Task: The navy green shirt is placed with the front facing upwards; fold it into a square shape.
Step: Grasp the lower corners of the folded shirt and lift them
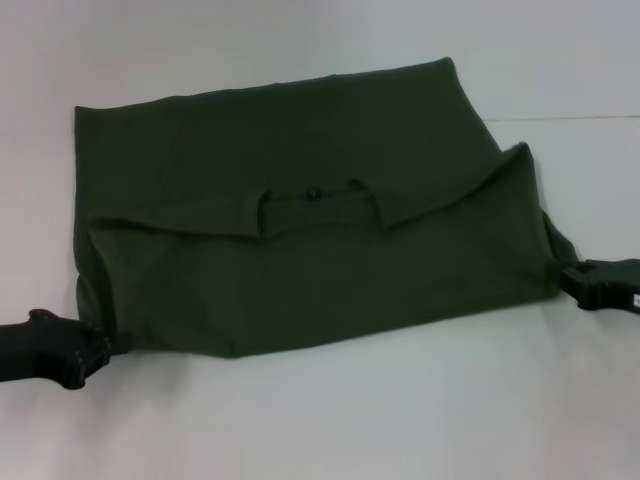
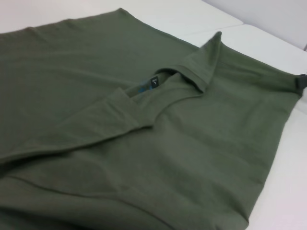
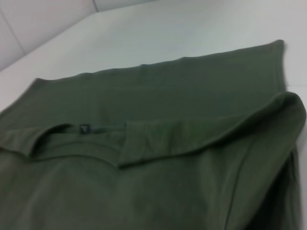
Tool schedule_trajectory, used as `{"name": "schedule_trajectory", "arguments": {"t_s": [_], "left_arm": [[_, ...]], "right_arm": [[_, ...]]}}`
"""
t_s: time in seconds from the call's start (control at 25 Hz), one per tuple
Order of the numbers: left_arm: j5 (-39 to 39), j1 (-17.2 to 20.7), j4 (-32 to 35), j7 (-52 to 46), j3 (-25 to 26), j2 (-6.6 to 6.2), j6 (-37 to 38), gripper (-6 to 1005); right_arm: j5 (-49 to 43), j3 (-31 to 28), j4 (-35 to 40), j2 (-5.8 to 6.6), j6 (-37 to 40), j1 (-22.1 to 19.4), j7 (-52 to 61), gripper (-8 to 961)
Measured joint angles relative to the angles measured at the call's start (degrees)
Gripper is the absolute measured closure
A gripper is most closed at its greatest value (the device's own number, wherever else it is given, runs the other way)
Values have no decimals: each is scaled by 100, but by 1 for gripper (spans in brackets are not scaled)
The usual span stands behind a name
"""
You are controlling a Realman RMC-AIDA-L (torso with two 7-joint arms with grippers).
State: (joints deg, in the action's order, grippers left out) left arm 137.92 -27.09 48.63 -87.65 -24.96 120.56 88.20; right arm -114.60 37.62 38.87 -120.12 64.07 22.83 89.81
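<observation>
Nearest the head camera, the left pincer (image 1: 95, 345) sits low on the white bench (image 1: 330, 420), its tips pressed to the near left corner of the navy green shirt (image 1: 300, 200); whether its jaws actually clamp the cloth I cannot tell, since the fabric edge covers them. Across from it the right pincer (image 1: 572, 278) meets the near right corner in the same manner, its black tip showing far off in the left wrist view (image 2: 300, 82), and again the jaw gap is not visible. Between the two pincers the shirt stretches as one wide band, its long axis running left to right across the bench, so each arm is nearer its own end and neither reaches the middle. Outward from the pincers, the near portion lies doubled over the rest, its folded edge crossing the middle, where the collar (image 1: 315, 205) with its small label shows as a notch. Beyond that edge a single layer runs to the far hem. As I judge it, the next fold turns on that left-right axis: the ends must come inward toward the collar line to shorten the band into a square
</observation>
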Motion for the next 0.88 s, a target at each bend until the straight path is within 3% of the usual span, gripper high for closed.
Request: {"name": "schedule_trajectory", "arguments": {"t_s": [0.28, 0.6, 0.88], "left_arm": [[18, 176, 40, 649, 384, -32, 495, 986], [44, 659, 345, 1443, 461, 16, 1352, 985], [427, 850, 435, 1804, 522, 66, 1731, 983]], "right_arm": [[754, -228, 57, 18, 1047, -837, -995, 902], [765, -564, -245, -10, 1998, -1591, -2413, 903], [591, -758, -697, 5, 2608, -2094, -3761, 903]]}}
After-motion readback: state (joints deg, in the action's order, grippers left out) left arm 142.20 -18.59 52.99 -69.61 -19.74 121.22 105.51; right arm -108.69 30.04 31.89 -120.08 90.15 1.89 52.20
